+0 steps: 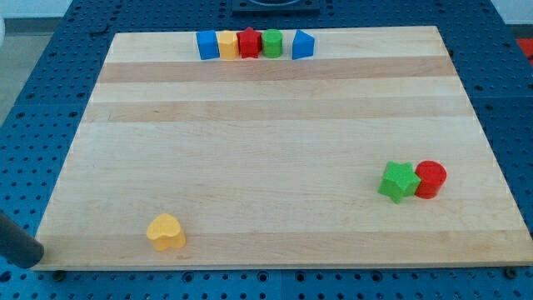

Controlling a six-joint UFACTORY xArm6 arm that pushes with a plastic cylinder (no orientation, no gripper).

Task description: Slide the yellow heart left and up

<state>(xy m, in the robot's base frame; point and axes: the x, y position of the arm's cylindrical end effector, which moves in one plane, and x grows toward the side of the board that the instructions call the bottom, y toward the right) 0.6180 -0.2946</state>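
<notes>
The yellow heart (pixel 166 232) lies near the bottom left corner of the wooden board (pixel 275 142). A dark rod enters from the view's left edge at the bottom. My tip (pixel 32 257) sits just off the board's bottom left corner, well to the left of the heart and a little below it, not touching it.
A row of blocks stands along the board's top edge: a blue cube (pixel 207 45), a yellow block (pixel 227 44), a red star (pixel 249 42), a green block (pixel 271 42) and a blue triangle (pixel 303 44). A green star (pixel 398 182) touches a red cylinder (pixel 430 179) at the right.
</notes>
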